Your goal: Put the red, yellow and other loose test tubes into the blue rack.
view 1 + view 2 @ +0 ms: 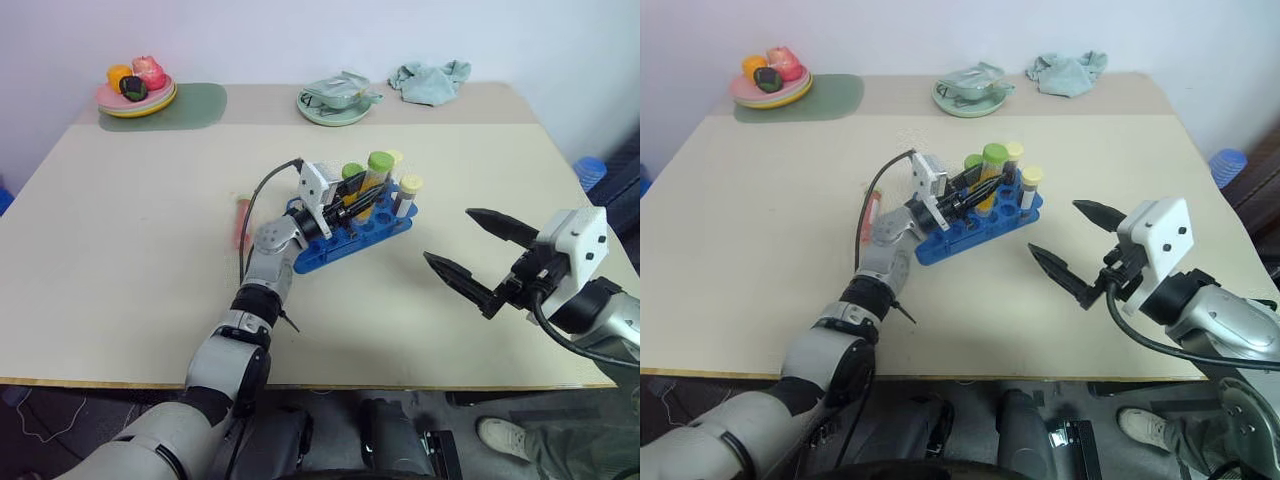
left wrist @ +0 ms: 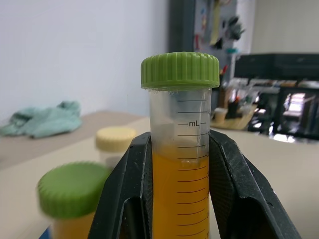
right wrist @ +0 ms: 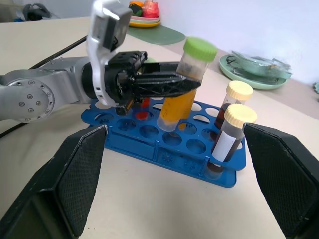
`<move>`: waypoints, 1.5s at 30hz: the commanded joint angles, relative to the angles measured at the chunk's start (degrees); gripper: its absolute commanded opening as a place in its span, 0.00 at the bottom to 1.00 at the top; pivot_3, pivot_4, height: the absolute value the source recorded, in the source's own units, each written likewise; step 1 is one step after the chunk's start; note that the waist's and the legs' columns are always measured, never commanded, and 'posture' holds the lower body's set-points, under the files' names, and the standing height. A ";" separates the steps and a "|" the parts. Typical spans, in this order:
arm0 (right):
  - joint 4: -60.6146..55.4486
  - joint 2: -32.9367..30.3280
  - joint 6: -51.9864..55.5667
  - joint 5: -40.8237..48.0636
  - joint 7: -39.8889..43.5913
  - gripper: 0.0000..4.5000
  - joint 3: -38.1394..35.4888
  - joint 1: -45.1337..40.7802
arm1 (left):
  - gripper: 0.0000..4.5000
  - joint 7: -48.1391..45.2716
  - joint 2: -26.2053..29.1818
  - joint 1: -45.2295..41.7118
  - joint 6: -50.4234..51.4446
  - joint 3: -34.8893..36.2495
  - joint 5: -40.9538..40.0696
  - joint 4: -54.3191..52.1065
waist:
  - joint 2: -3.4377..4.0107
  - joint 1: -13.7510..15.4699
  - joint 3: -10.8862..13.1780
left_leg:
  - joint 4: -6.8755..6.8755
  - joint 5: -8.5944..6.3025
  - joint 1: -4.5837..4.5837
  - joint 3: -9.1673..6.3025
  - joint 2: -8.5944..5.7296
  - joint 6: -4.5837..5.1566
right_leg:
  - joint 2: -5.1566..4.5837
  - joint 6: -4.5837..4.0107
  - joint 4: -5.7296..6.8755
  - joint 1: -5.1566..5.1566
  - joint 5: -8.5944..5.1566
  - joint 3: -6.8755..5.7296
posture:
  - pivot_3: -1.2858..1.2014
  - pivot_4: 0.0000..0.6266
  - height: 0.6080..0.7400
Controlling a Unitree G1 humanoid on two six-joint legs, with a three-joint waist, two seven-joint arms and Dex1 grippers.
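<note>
The blue rack stands mid-table. In it are a green-capped tube and two yellow-capped tubes. My left gripper is shut on a green-capped tube of yellow-orange liquid. It holds that tube tilted over the rack, with the lower end down at the holes. A red tube lies flat on the table just left of the rack. My right gripper hangs open and empty to the right of the rack, above the table.
A plate of toy fruit on a green mat sits at the far left corner. A green dish and a teal cloth lie along the far edge. A black cable loops from my left wrist.
</note>
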 commanded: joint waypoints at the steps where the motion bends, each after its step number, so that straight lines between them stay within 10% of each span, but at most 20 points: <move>1: -0.68 -0.29 -1.12 -0.23 0.09 1.00 -0.37 -0.63 | 0.26 -1.96 -1.24 0.38 0.32 -0.87 -1.46 -4.48 | 0.00 0.00 0.00 | 0.00 0.00 0.00 -0.01 0.00 0.00 | 0.00 0.00 0.00 0.00 0.00 0.00 | 0.52 0.24 1.00; 45: -1.51 -0.36 -1.87 0.21 -0.10 1.00 -1.52 2.14 | 0.26 20.80 -2.11 5.23 -2.68 -5.97 11.90 -3.13 | 0.01 -0.02 -0.01 | -0.01 0.00 0.03 0.01 0.00 0.00 | 0.01 0.00 0.02 0.00 0.00 0.01 | 0.52 0.24 1.00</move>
